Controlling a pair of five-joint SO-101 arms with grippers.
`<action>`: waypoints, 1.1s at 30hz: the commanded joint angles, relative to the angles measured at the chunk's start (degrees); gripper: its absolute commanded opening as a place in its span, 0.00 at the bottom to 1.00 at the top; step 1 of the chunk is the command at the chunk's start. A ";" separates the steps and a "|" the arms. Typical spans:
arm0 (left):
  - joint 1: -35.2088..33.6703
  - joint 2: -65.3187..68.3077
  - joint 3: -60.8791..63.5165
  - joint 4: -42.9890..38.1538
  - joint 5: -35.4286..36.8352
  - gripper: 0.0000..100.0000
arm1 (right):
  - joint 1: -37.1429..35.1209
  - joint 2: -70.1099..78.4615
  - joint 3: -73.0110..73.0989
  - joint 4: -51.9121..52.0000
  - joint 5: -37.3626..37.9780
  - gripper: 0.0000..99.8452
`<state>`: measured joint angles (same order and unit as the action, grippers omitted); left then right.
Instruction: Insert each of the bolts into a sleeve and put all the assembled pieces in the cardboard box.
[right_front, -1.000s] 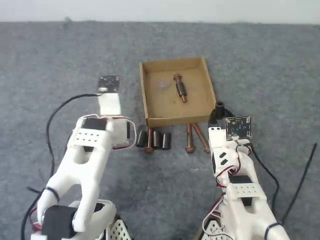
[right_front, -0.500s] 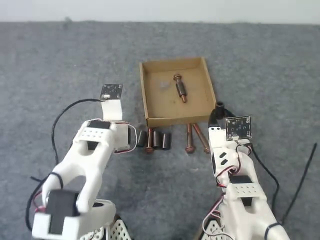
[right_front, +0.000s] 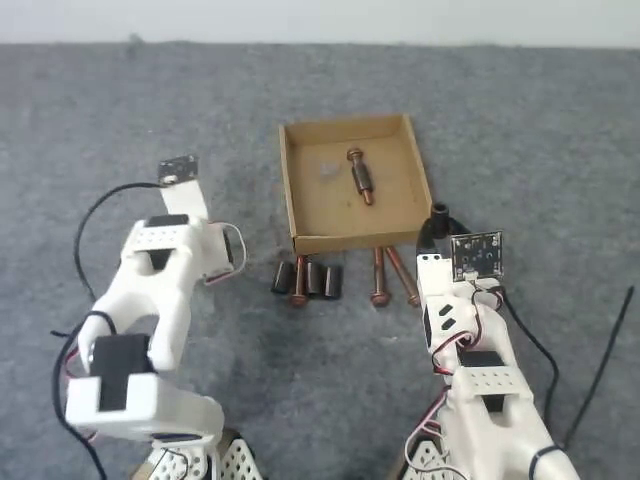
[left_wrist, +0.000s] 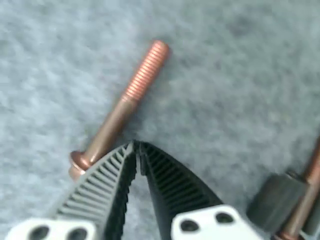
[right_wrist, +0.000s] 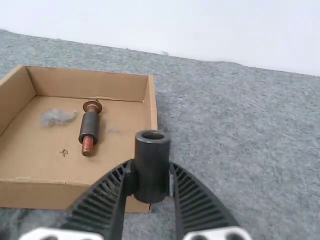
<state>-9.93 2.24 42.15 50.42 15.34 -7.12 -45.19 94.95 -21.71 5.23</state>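
High: cardboard box (right_front: 293, 200), sleeved bolt (right_front: 360, 178) inside; black sleeves (right_front: 312, 278) and copper bolts (right_front: 380, 272) at its 6 o'clock, on grey felt (right_front: 120, 110).
Left wrist: ribbed left claw (left_wrist: 138, 146) pinched together, empty, at head of threaded bolt (left_wrist: 122, 107).
Right wrist: right claw (right_wrist: 150, 172) clamping upright black tubular sleeve (right_wrist: 151, 160).

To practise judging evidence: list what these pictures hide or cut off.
Left wrist view: head of the loose bolt partly behind the left gripper.
Left wrist view: dark sleeve cut by the edge.
Right wrist view: part of the box behind the right gripper.
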 joint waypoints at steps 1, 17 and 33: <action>-3.25 3.34 -8.13 3.08 0.70 0.01 | 0.40 -2.24 0.62 0.13 -0.62 0.01; -8.62 21.98 -36.00 8.53 0.79 0.01 | 0.40 -2.24 0.62 0.13 -0.44 0.01; -9.41 20.31 -39.43 17.85 10.73 0.01 | 0.31 -2.24 0.62 0.13 -0.44 0.01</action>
<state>-18.46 25.19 3.56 65.71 23.25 -7.12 -45.19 94.95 -21.71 5.23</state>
